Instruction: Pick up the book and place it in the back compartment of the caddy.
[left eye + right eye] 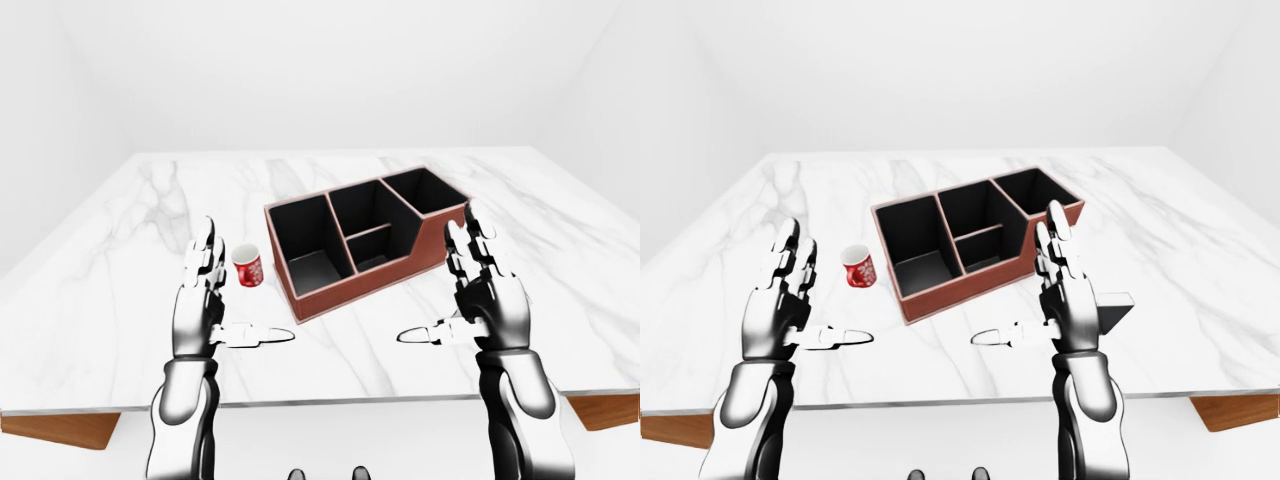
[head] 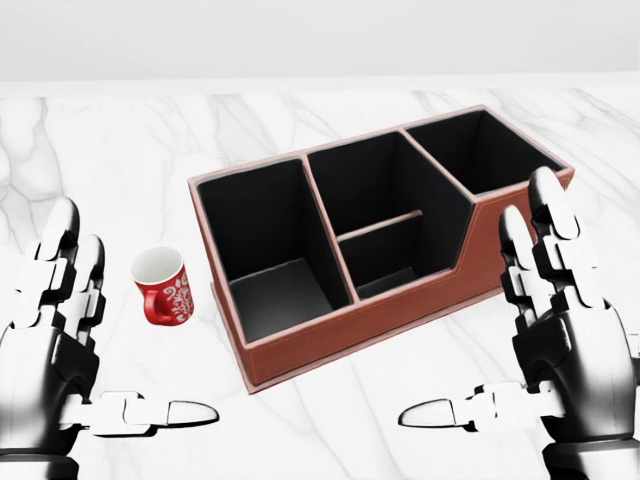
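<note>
The brown caddy (image 2: pixel 350 335) with black compartments stands slantwise in the middle of the marble table (image 1: pixel 120 230). Only a corner of the dark book (image 1: pixel 1118 308) shows in the right-eye view, on the table just right of my right hand; in the head and left-eye views the hand hides it. My right hand (image 2: pixel 480 310) is raised and open, with fingers upright and thumb pointing left, before the caddy's right end. At the left, my left hand (image 1: pixel 825 290) mirrors it, open and holding nothing.
A red mug (image 2: pixel 165 288) with a white pattern stands left of the caddy, near my left hand. The table's near edge (image 1: pixel 320 402) runs across the bottom of the eye views, with wooden floor (image 1: pixel 1235 410) below it.
</note>
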`<state>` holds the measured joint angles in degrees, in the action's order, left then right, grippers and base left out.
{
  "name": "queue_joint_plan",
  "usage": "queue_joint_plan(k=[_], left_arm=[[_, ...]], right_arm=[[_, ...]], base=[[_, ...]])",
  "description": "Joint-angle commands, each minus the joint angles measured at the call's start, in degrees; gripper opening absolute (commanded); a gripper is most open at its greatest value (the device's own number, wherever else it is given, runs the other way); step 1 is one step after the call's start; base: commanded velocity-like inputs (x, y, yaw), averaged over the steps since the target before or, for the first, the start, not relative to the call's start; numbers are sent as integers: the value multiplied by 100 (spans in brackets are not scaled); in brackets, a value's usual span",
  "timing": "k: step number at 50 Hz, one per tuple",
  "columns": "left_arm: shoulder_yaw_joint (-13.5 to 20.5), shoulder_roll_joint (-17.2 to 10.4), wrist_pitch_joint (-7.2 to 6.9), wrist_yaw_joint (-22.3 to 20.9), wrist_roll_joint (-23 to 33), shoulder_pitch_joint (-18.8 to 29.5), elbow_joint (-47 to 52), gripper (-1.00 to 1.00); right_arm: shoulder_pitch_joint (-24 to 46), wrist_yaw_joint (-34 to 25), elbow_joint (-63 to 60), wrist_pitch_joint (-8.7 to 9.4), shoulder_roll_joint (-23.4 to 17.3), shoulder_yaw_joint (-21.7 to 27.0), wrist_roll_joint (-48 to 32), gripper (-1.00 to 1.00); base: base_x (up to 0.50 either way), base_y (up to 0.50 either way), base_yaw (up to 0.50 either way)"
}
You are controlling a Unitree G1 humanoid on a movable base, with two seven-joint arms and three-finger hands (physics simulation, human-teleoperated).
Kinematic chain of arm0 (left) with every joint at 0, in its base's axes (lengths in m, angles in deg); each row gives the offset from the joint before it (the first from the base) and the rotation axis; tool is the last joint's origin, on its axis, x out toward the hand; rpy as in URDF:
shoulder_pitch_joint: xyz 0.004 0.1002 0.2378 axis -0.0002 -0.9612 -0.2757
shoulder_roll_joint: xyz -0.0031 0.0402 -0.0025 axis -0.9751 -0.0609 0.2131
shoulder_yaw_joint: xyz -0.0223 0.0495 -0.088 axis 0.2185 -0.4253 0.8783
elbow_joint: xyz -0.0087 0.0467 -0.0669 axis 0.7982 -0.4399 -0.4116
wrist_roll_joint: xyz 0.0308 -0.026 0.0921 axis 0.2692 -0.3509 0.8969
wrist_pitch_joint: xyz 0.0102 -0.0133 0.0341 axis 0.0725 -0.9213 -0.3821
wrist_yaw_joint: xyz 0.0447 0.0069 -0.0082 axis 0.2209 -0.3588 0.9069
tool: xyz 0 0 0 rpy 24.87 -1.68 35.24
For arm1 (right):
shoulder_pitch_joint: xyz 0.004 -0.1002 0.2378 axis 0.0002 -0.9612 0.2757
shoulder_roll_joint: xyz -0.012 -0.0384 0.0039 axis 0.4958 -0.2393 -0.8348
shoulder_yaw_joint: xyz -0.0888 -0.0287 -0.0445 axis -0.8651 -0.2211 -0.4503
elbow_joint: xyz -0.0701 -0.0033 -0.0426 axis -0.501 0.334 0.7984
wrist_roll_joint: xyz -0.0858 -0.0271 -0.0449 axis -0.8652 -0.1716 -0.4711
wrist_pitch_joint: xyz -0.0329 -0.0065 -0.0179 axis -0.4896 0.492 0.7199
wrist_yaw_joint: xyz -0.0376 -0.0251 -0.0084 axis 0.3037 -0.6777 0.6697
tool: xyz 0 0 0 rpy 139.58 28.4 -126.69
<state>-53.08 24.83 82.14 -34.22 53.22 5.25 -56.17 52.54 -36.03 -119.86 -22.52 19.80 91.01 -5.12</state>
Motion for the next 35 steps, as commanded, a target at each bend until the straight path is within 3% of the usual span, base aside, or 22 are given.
queue_joint_plan(k=[1, 5, 10, 20, 27, 30, 34, 35], left_arm=[[55, -4, 0, -9, -24, 2, 37, 100], [91, -8, 0, -14, -42, 12, 33, 100], [148, -18, 0, -31, -69, 22, 108, 100], [272, -28, 0, -61, -113, 42, 135, 100], [277, -28, 0, -59, -114, 61, 74, 100], [262, -31, 0, -57, -100, 72, 31, 100], [263, -32, 0, -63, -100, 58, 70, 100], [269, -34, 0, -69, -106, 56, 95, 100]], right_arm=[[86, 141, 41, 0, 14, 79, -80, 100], [403, 551, 106, 0, -21, 200, -76, 100], [376, 380, -81, 0, -87, 244, 85, 100], [530, 589, -399, 0, -96, 369, 117, 100], [313, 215, -385, 0, -128, 229, 105, 100], [-46, -666, -617, 0, -194, 184, 488, 100], [22, -452, -499, 0, -101, 109, 34, 100], [138, -143, -343, 0, -94, 33, -304, 100]], base=[[50, 0, 0], [14, 0, 0], [0, 0, 0], [0, 0, 0], [0, 0, 0], [25, 0, 0], [50, 0, 0], [0, 0, 0]])
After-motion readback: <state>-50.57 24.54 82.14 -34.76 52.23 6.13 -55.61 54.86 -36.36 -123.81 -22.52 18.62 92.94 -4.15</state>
